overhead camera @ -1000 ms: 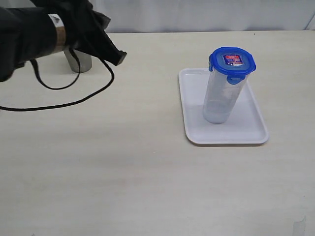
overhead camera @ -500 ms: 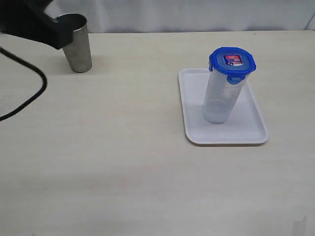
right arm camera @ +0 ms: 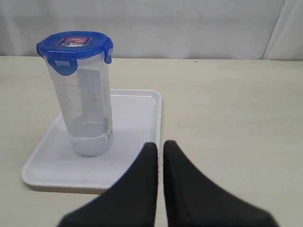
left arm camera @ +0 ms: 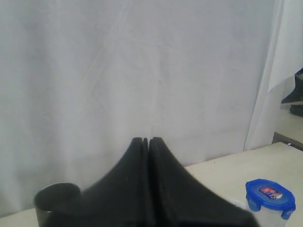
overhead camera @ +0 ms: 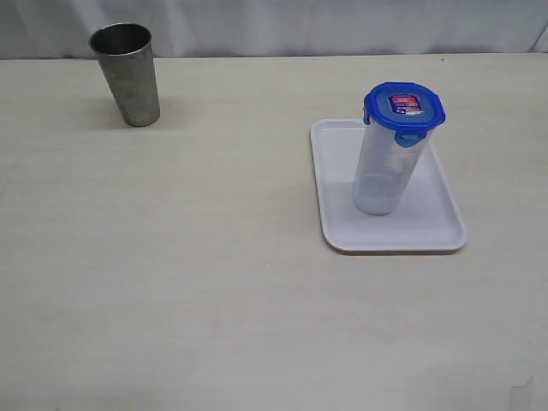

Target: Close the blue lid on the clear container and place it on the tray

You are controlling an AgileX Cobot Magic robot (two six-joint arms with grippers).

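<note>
The clear container (overhead camera: 382,171) stands upright on the white tray (overhead camera: 437,224), with the blue lid (overhead camera: 403,108) sitting on its top. In the right wrist view the clear container (right arm camera: 87,106), the blue lid (right arm camera: 75,45) and the tray (right arm camera: 137,118) appear again, and my right gripper (right arm camera: 160,145) is shut and empty, a little way off from the tray. My left gripper (left arm camera: 146,140) is shut and empty, raised before the white curtain; the blue lid (left arm camera: 270,194) shows far off. Neither arm appears in the exterior view.
A grey steel cup (overhead camera: 127,74) stands at the far left of the table; the cup (left arm camera: 57,201) also shows in the left wrist view. A white curtain (overhead camera: 342,26) runs behind the table's far edge.
The left arm has drawn back out of the exterior view to the upper left, uncovering the steel cup. The container and tray have not moved.
</note>
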